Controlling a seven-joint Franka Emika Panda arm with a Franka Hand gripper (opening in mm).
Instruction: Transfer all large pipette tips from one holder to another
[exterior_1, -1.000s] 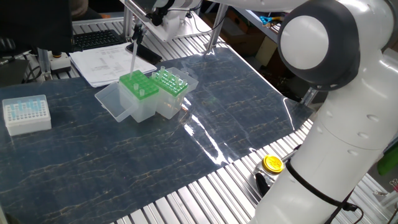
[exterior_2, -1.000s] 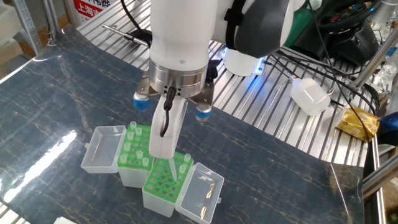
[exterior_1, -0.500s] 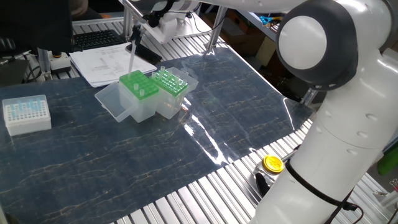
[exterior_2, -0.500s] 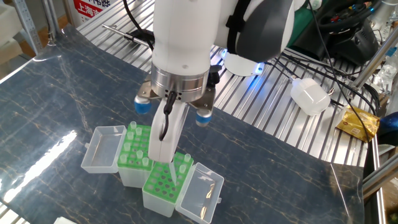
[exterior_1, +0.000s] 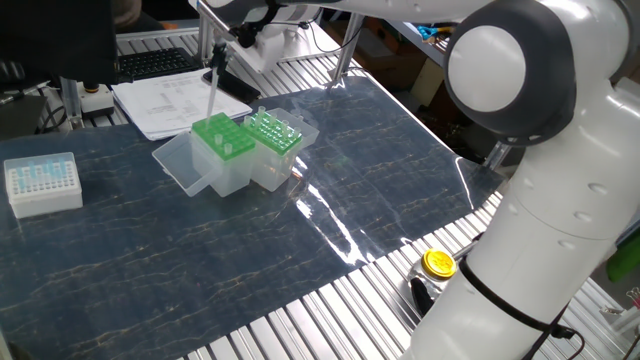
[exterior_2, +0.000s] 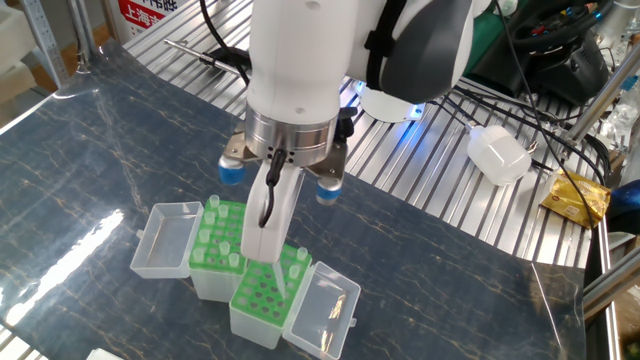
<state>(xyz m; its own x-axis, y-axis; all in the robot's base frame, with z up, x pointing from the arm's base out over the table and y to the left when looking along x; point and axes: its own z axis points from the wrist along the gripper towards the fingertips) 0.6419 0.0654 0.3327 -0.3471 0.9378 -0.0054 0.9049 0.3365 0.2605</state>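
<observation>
rising a little above where it was a second ago, the white gripper (exterior_2: 262, 243) carries one long clear tapered pipette tip (exterior_1: 212, 96) over the two green-topped clear plastic tip racks (exterior_2: 250, 277) near the bench's middle, so a transfer looks underway. the close view hides its fingers; whether they pinch, i cannot tell. the far view shows the tip reaching down to one of the racks.
</observation>
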